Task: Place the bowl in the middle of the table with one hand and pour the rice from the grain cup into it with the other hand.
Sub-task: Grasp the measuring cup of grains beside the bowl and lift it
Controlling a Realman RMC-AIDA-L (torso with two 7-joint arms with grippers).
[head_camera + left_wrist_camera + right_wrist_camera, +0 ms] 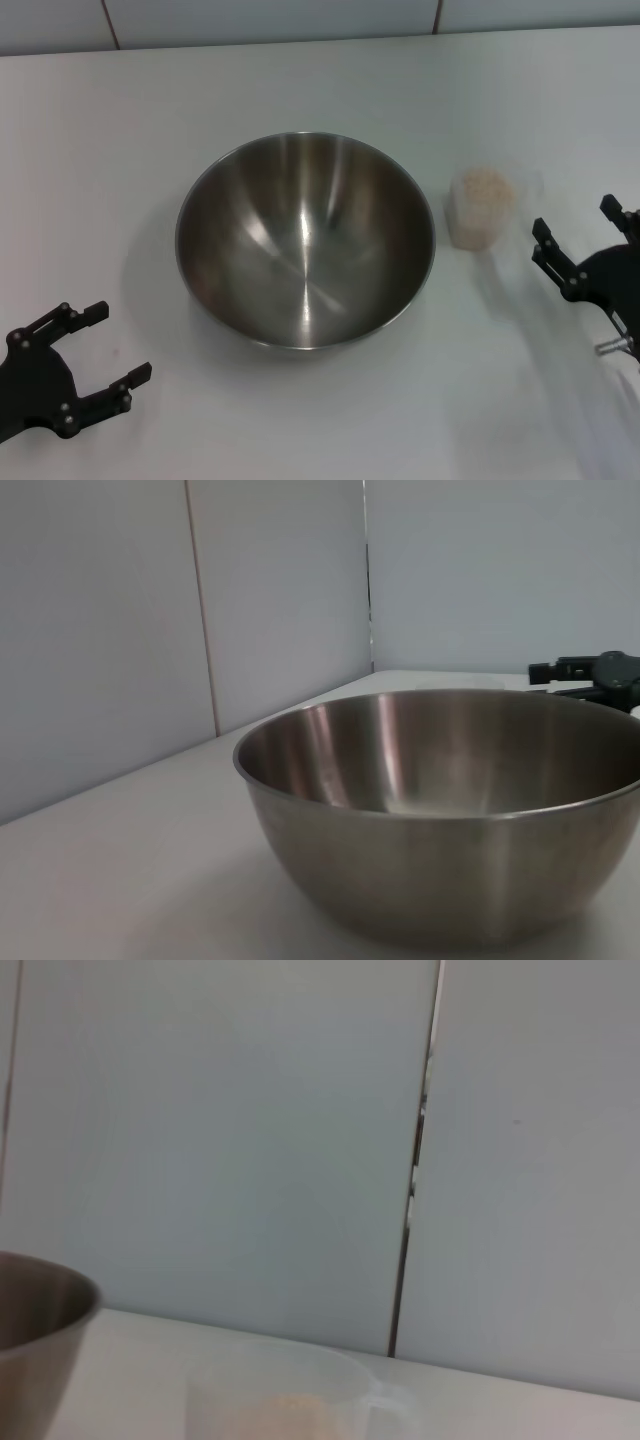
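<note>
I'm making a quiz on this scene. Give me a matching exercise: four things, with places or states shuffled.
Things:
1. bowl
2. grain cup
3. left gripper
4. right gripper

Places or states:
A. open, near the table's front left
B. empty, mid-table
C. open, just right of the cup
D. upright, holding rice

Pairs: 1-B, 2-D, 3-A, 4-C

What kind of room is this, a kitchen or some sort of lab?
Probably a lab test bench rather than a kitchen: a plain white table against bare pale wall panels, holding only a steel bowl and a cup of rice, with two open robot grippers, left gripper and right gripper, moving.
</note>
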